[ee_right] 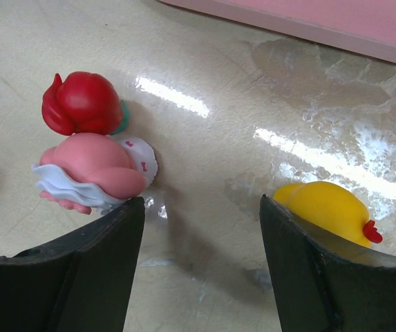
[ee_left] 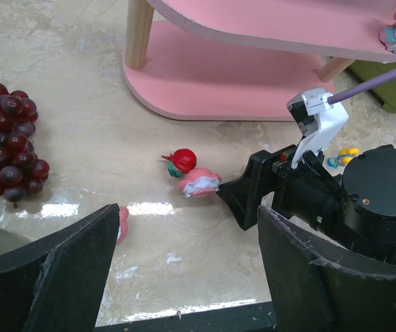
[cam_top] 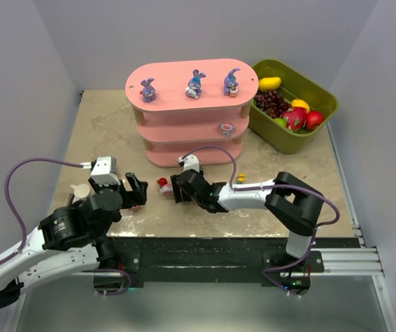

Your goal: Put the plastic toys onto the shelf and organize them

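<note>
The left gripper point(cam_top: 137, 192) is hovering high over the table point(cam_top: 104, 121) with its fingers spread wide and nothing between them. In its wrist view a loose grape bunch point(ee_left: 7, 149) is lying on the table to its left. Just right of this gripper, a red-and-pink toy point(cam_top: 163, 185) is lying on the table, in front of the shelf point(cam_top: 157, 131) and not on it.

The right gripper point(cam_top: 175, 187) is reaching toward that toy, its jaws wide apart over bare table. The toy is sitting just beyond one fingertip, and a yellow toy point(ee_right: 329, 207) is sitting at the other.

Three purple-blue bunnies point(cam_top: 195, 84) are standing upright in a row on the shelf's top board. A pink-and-white toy point(cam_top: 227, 128) is resting at the right end of the middle board. The bottom board is showing only in part.

A small yellow figurine point(cam_top: 240, 178) is lying beside the right forearm; whether it is the same as the yellow toy I cannot tell.

At far right, the olive-green bin point(cam_top: 322, 93) is holding a mango point(cam_top: 269, 84), dark grapes point(cam_top: 272, 104), a dragon fruit point(cam_top: 294, 118) and a red apple point(cam_top: 314, 120).
</note>
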Action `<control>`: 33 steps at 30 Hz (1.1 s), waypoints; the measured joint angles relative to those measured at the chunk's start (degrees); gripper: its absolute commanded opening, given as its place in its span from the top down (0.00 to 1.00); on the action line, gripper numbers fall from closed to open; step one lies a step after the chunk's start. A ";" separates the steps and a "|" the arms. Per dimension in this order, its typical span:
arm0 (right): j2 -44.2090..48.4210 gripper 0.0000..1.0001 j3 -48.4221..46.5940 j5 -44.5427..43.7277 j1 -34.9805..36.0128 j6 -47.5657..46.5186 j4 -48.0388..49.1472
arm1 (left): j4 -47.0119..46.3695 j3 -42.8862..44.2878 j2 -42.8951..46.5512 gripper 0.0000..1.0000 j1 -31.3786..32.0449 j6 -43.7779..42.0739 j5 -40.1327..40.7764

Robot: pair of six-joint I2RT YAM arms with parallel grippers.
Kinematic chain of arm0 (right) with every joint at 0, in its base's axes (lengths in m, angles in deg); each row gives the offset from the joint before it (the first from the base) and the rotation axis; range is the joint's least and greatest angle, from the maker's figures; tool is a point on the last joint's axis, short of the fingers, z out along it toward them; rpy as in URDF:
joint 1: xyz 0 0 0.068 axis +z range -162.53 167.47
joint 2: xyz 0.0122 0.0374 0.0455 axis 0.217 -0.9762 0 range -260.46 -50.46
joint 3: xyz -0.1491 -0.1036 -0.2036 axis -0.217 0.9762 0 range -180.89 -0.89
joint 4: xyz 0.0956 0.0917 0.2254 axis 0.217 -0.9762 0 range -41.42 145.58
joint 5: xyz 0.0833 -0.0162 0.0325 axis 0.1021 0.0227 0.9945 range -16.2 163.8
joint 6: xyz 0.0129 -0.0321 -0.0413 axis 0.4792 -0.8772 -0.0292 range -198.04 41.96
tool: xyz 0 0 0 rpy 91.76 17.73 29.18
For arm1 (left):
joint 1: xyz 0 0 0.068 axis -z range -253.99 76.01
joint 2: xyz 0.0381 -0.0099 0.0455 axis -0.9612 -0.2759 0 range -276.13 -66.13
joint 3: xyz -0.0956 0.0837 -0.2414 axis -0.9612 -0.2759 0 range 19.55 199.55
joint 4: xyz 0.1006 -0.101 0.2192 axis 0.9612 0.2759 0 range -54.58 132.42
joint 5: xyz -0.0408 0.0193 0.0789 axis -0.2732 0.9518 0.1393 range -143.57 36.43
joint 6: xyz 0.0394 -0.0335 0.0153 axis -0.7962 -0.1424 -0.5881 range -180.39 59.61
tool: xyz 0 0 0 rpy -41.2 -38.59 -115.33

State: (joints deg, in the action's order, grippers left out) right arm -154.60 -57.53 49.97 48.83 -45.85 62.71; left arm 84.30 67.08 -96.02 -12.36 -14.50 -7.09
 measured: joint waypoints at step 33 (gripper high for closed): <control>-5.92 0.17 -6.25 -7.23 7.63 20.50 -3.34 | 0.02 0.00 1.55 0.15 0.00 -0.09 0.04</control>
State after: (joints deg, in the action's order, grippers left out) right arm -160.53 -63.79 42.73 56.46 -25.35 59.37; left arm 84.32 67.08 -94.46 -12.36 -14.59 -7.04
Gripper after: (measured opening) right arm 0.833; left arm 0.849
